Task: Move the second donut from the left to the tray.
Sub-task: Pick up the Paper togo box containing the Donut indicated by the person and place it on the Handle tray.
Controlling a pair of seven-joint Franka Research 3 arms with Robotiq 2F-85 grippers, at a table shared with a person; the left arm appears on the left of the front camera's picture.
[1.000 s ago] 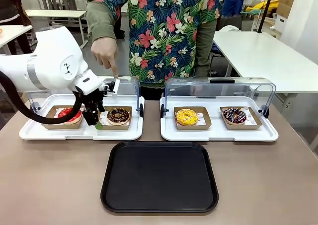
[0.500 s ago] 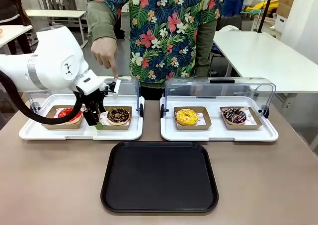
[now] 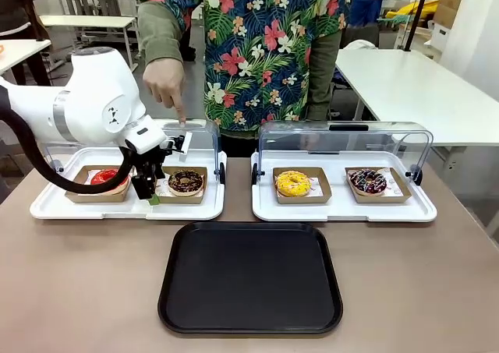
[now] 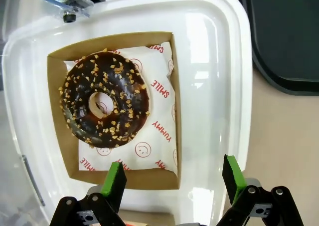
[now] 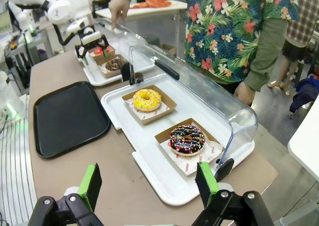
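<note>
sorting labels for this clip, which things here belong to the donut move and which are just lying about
In the job: nut-sprinkled chocolate donut, its brown cardboard tray, black tray, left gripper.
Lying about: red-glazed donut, yellow donut, drizzled dark donut, right-hand white lidded tray.

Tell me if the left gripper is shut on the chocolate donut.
No, the left gripper is open, both green pads short of the chocolate donut lying in its cardboard tray.

We see glossy glaze on the second donut from the left (image 4: 127,99), a matt brown cardboard holder (image 4: 67,151), a white paper liner (image 4: 159,111); the tray (image 3: 249,279) looks smooth black plastic.
</note>
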